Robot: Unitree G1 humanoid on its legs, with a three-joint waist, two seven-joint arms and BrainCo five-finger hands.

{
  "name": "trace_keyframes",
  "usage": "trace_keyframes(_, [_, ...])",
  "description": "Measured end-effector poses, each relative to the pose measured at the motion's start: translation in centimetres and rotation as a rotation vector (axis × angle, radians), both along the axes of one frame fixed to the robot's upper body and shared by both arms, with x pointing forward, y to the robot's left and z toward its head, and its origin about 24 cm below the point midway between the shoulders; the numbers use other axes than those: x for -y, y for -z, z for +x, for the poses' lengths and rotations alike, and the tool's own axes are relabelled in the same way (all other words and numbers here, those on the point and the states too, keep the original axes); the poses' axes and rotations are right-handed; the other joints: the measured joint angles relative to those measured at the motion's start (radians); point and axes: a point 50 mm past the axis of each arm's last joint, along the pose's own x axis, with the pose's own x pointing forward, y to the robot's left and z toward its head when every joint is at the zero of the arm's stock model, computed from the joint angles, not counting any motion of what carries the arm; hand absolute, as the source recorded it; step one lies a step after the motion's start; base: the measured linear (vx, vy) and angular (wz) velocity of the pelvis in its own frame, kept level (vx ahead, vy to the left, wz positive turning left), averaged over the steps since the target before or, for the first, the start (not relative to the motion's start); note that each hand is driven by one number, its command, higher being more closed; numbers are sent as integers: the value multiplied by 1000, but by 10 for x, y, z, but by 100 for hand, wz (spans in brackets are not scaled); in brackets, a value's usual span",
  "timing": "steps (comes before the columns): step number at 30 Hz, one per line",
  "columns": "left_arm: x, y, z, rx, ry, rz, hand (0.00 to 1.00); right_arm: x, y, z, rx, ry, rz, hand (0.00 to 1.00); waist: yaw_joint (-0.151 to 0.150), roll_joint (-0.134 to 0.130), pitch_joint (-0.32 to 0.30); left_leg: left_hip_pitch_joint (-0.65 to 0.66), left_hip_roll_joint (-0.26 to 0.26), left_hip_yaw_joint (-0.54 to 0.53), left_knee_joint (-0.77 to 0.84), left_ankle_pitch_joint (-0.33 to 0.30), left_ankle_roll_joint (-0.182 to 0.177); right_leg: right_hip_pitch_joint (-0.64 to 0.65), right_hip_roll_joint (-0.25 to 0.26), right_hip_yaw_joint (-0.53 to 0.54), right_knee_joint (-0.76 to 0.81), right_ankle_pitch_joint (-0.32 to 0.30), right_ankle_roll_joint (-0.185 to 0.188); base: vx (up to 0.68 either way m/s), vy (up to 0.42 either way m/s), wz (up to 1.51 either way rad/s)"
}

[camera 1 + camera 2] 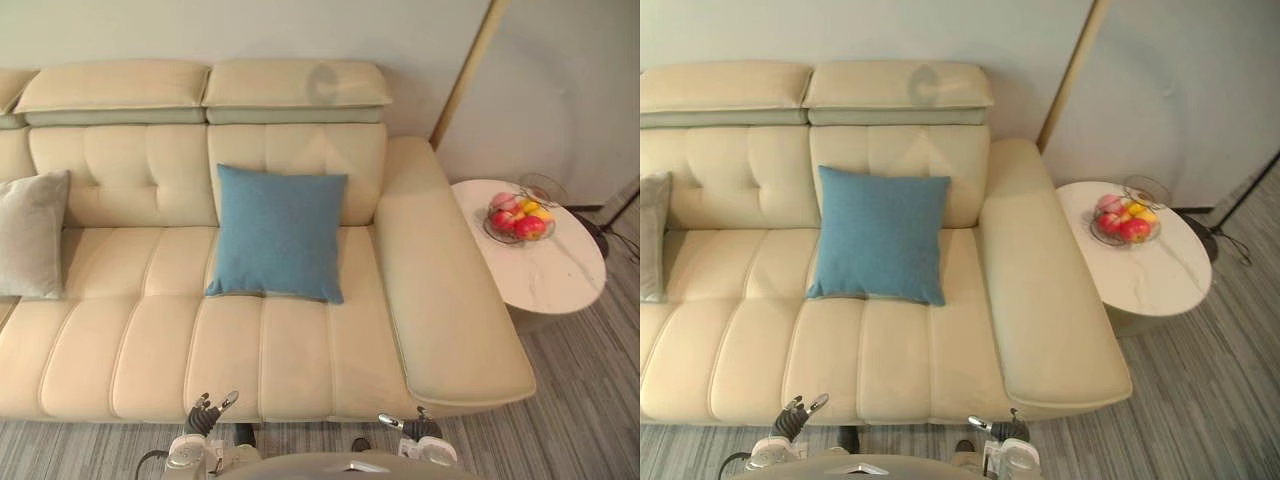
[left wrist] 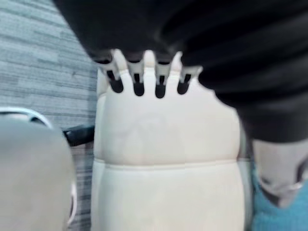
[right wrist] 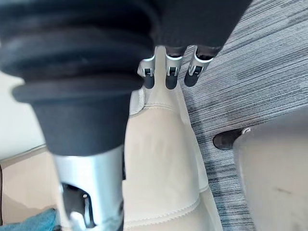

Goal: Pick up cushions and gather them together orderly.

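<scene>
Silver, dark-tipped fingers are hanging straight and loose on both hands, gripping nothing. The left hand is hovering at 7 o'clock and the right hand at 5 o'clock. Both are sitting just off the front edge of the cream leather sofa, over grey striped carpet.

Further in, at 12 o'clock from the hands, the blue cushion is leaning upright against the tufted backrest. The grey cushion is leaning at 9 o'clock, well apart from it and partly cut off by the frame.

The likeliest trouble is that the soft blue cushion may be sagging or slipping out if the fingers are pinching only a corner (the smooth leather seat would probably be letting it slide away from a one-sided push). Reaching far across for the grey one may also be straining the robot's balance.

At 2 o'clock, a round marble side table is standing close beside the sofa's armrest, carrying a wire fruit bowl. A wide swing of the right arm could be knocking it. Beyond, a pale wall is closing off the room.
</scene>
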Motion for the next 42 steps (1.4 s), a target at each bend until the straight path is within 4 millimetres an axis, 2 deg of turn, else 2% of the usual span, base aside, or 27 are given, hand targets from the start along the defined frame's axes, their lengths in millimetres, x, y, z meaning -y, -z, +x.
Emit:
trace_keyframes(1, [-2,-1,3,8,-6,11,0,-2,-3,9,22,-15,1,0,4,-10,15,-11,0,18,4,-7,1,-27,1,13,1,24,0,-137,29,-64])
trace_keyframes(2, [-5,-6,16,41,0,25,0,-7,-6,17,44,-45,0,0,6,-30,28,-75,0,5,66,-46,23,-89,2,6,37,57,-10,-162,28,-65])
trace_keyframes(3, [-6,-7,21,53,-1,27,0,-8,-6,20,50,-58,-2,0,11,-33,30,-99,0,-7,92,-56,35,-112,4,3,42,77,-11,-177,13,-62])
trace_keyframes(4, [-7,-10,27,76,-11,28,0,-9,-8,24,59,-67,-5,0,16,-27,37,-128,35,-5,119,-57,57,-127,5,-23,69,72,-13,-163,-10,-27])
trace_keyframes(5, [-7,-12,31,89,-16,28,0,-11,-8,22,60,-62,0,0,5,-16,52,-137,41,-19,143,-57,60,-169,-5,-87,346,-63,-42,-163,-39,8])
trace_keyframes(6, [-8,-13,32,94,-18,32,0,-12,-5,14,42,-56,4,0,2,-24,52,-135,35,-42,158,-59,63,-155,-18,-115,497,-121,-31,-121,-50,45])
trace_keyframes(8, [-13,-13,27,90,-37,42,0,-13,-3,8,28,-61,6,0,13,-41,45,-142,27,-57,169,-42,70,-93,-33,-132,624,-173,-9,-128,-77,36])
trace_keyframes(9, [-14,-13,25,89,-43,45,0,-13,-3,10,32,-63,5,0,17,-44,44,-150,25,-57,171,-34,68,-80,-36,-130,621,-184,-3,-192,-134,14])
trace_keyframes(11, [-14,-13,23,90,-75,46,0,-12,-9,22,73,-66,-7,0,32,-54,37,-210,37,-59,199,-3,60,-48,-19,-133,511,-270,-5,-275,-203,-13])
trace_keyframes(12, [-10,-12,22,89,-97,23,0,-9,-15,33,109,-63,-21,0,50,-27,51,-229,55,-50,183,29,61,-21,13,-135,392,-305,-35,-280,-193,-27])
trace_keyframes(13, [-5,-11,22,87,-99,10,0,-7,-17,35,119,-57,-27,0,53,-12,58,-230,63,-50,173,40,61,-5,26,-138,353,-317,-45,-325,-172,-12])
trace_keyframes(14, [7,-7,17,72,-116,-27,0,-2,-20,37,134,-49,-45,0,47,41,67,-228,90,-59,145,41,56,12,59,-164,311,-288,-57,-281,-125,19])
trace_keyframes(15, [13,-5,12,59,-117,-46,0,2,-18,32,122,-36,-55,0,41,52,65,-223,95,-59,123,35,50,13,68,-175,303,-278,-61,-331,-113,41])
trace_keyframes(16, [18,-4,10,53,-112,-56,0,5,-16,24,101,-21,-61,0,38,64,58,-217,96,-56,104,8,19,14,70,-188,301,-273,-66,-294,-40,33])
trace_keyframes(17, [19,-5,14,62,-102,-56,0,7,-15,20,91,-2,-68,0,38,57,60,-209,91,-45,94,-29,-21,9,51,-197,289,-254,-87,-256,-19,18])
trace_keyframes(19, [19,-4,13,57,-99,-55,0,8,-15,20,92,4,-73,0,33,56,60,-210,67,-54,160,-26,-5,5,29,-200,264,-224,-85,-161,41,-2])
trace_keyframes(20, [19,-4,13,57,-98,-54,0,13,-15,19,88,12,-83,0,29,51,57,-207,40,-55,271,-45,11,-2,6,-196,243,-200,-74,-116,69,-2])
trace_keyframes(22, [19,-3,11,44,-101,-53,0,16,-14,17,82,27,-84,0,24,50,57,-181,19,-62,360,-159,42,-10,-9,-182,211,-165,-56,-88,123,-8])
trace_keyframes(23, [19,-2,10,34,-103,-50,0,16,-13,12,70,45,-78,0,24,57,55,-176,13,-77,366,-190,39,-12,-11,-178,195,-145,-42,-79,145,-18])
trace_keyframes(24, [16,-1,10,31,-102,-44,0,14,-11,11,63,54,-67,0,23,49,56,-170,4,-77,362,-188,41,-7,-16,-173,181,-132,-33,-77,146,-15])
trace_keyframes(25, [14,-1,8,28,-103,-38,0,7,-8,8,48,56,-45,0,18,28,56,-147,-19,-74,328,-176,48,12,-21,-163,151,-120,-20,-91,185,-12])
trace_keyframes(26, [9,-1,5,19,-102,-24,0,0,-2,1,10,56,-21,0,15,14,49,-110,-50,-54,248,-148,51,25,-39,-148,113,-104,-18,-73,151,-10])
trace_keyframes(28, [6,0,2,7,-103,-17,0,-2,2,-5,-16,54,-8,0,11,-3,38,-64,-81,-37,148,-111,52,36,-52,-133,78,-81,-15,-73,117,-15])
trace_keyframes(33, [4,5,-7,-42,-88,-21,0,2,6,-19,-54,99,2,0,-12,-9,23,19,-132,-50,-7,-94,50,56,-61,-106,23,-59,-27,-57,89,-17])
trace_keyframes(35, [5,6,-9,-59,-68,-18,0,5,8,-22,-57,128,23,0,-17,3,16,38,-132,-49,-1,-94,50,71,-58,-92,8,-51,-28,8,23,-32])
trace_keyframes(39, [9,9,-11,-83,-50,-25,0,7,9,-26,-67,140,24,0,-16,11,4,77,-130,-51,-1,-94,50,93,-41,-44,-12,-37,-39,61,-3,-39])
trace_keyframes(42, [11,8,-6,-83,-6,-16,0,8,9,-28,-72,166,39,0,-20,3,5,87,-130,-48,0,-91,54,93,-34,-12,-35,-21,-24,76,-23,-40])
